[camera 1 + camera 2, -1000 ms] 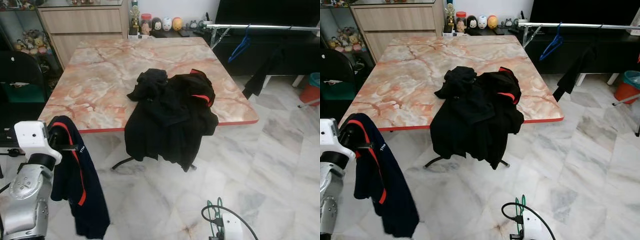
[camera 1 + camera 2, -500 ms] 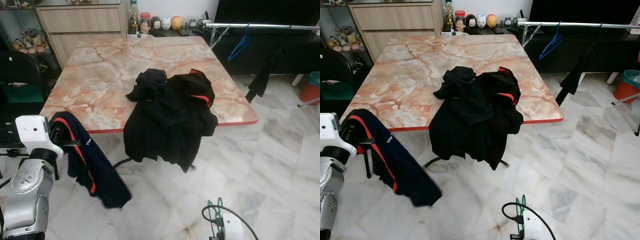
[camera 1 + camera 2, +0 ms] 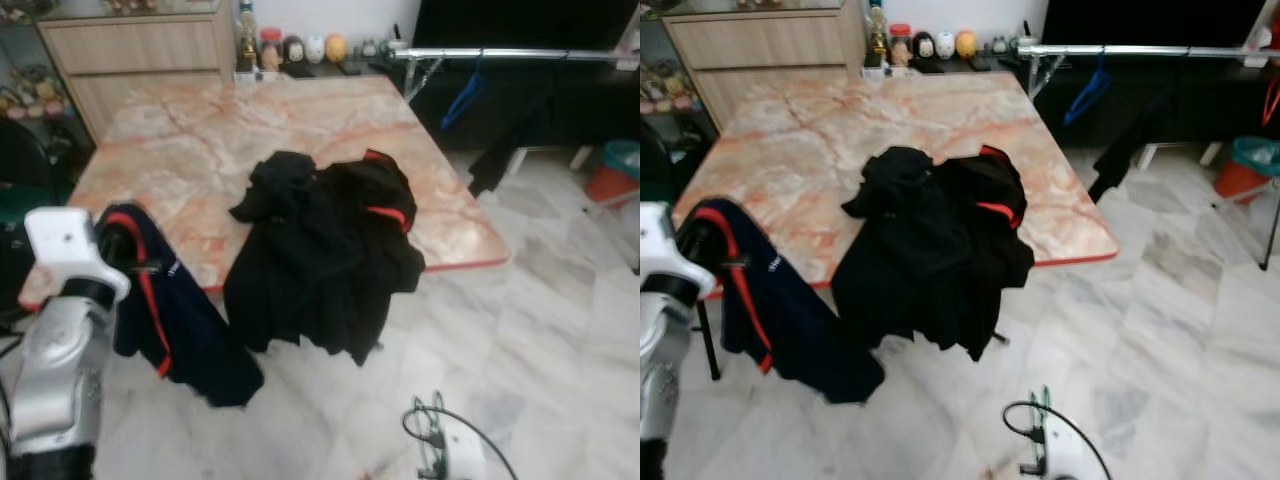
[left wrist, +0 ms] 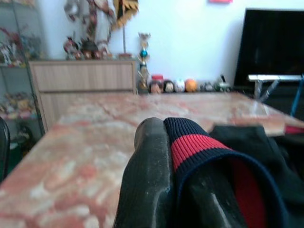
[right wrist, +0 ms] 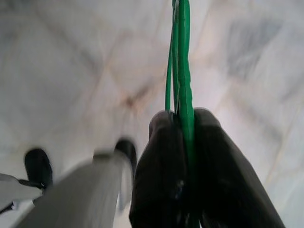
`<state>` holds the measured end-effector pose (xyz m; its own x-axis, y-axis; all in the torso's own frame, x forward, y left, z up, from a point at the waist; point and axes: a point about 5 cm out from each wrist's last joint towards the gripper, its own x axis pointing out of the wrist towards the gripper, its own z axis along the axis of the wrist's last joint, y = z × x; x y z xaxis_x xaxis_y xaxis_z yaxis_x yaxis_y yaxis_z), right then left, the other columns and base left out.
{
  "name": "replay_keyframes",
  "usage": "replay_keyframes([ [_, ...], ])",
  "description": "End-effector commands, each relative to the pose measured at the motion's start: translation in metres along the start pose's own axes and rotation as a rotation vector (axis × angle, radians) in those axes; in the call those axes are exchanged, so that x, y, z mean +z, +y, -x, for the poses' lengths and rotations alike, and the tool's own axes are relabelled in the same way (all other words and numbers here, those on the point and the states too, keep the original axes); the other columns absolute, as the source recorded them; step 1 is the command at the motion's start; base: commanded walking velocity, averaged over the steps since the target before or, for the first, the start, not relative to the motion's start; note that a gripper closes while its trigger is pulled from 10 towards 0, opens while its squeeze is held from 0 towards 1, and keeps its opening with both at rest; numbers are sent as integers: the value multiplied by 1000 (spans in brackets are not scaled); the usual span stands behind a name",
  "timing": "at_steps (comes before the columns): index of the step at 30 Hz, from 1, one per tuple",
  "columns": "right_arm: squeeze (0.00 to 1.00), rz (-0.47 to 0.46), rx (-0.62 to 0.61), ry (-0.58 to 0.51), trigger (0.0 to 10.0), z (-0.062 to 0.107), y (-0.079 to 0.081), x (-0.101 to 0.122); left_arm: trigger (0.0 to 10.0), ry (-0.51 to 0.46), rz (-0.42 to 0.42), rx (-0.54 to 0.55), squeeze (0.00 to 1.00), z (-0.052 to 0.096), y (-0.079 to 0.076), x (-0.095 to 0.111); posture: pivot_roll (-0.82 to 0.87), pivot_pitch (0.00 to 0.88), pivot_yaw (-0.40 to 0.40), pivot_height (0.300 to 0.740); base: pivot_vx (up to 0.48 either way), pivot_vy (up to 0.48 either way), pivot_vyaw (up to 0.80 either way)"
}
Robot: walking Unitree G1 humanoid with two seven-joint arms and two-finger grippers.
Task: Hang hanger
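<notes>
- Left of the table (image 3: 200, 140), the left gripper (image 4: 164, 142) is clenched on a navy jacket (image 3: 175, 320).
- Near the table's front, the right gripper (image 5: 183, 142) grips a green hanger (image 5: 183, 61).
- Beyond the table, the rail (image 3: 500, 53) awaits; hanging is not yet done.
</notes>
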<state>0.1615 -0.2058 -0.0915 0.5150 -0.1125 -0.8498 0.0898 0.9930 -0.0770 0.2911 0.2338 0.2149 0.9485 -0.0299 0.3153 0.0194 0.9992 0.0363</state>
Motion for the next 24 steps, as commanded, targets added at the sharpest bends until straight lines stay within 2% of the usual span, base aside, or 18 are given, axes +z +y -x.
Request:
replay_keyframes([
  [1, 0, -8, 28, -17, 10000, -1, 12, 5, 10000, -49, -15, 8, 0, -2, 6, 15, -75, 0, -19, 740, 326, 0, 0],
  [7, 0, -8, 30, -18, 10000, -1, 12, 6, 10000, -90, -36, 0, 0, -15, 8, 27, -69, 0, -20, 740, 334, 0, 0],
  [10, 0, -9, 32, -18, 10000, -1, 12, 6, 10000, -136, -54, -7, 0, -29, 11, 41, -66, 0, -20, 740, 346, 0, 0],
  [11, 0, -9, 32, -18, 10000, -1, 12, 6, 10000, -136, -54, -7, 0, -29, 11, 41, -66, 0, -20, 740, 352, 0, 0],
  [15, 0, -9, 35, -18, 10000, -1, 13, 7, 10000, -221, -85, -42, 0, -56, 9, 69, -48, 0, -20, 740, 422, 0, 0],
  [17, 0, -9, 35, -19, 10000, -1, 13, 7, 10000, -228, -88, -45, 0, -58, 9, 71, -48, 0, -19, 740, 480, 0, 0],
  [21, 0, -9, 38, -19, 10000, -1, 14, 7, 10000, -305, -108, -82, 0, -81, 4, 95, -48, 0, -16, 740, 480, 0, 0],
  [23, 0, -6, 38, -19, 10000, -1, 14, 7, 10000, -312, -108, -88, 0, -85, 3, 98, -47, 0, -11, 740, 480, 0, 0],
  [24, 0, -7, 38, -19, 10000, -1, 14, 7, 10000, -311, -119, -103, 0, -92, 0, 101, -49, 0, -5, 740, 480, 0, 0],
])
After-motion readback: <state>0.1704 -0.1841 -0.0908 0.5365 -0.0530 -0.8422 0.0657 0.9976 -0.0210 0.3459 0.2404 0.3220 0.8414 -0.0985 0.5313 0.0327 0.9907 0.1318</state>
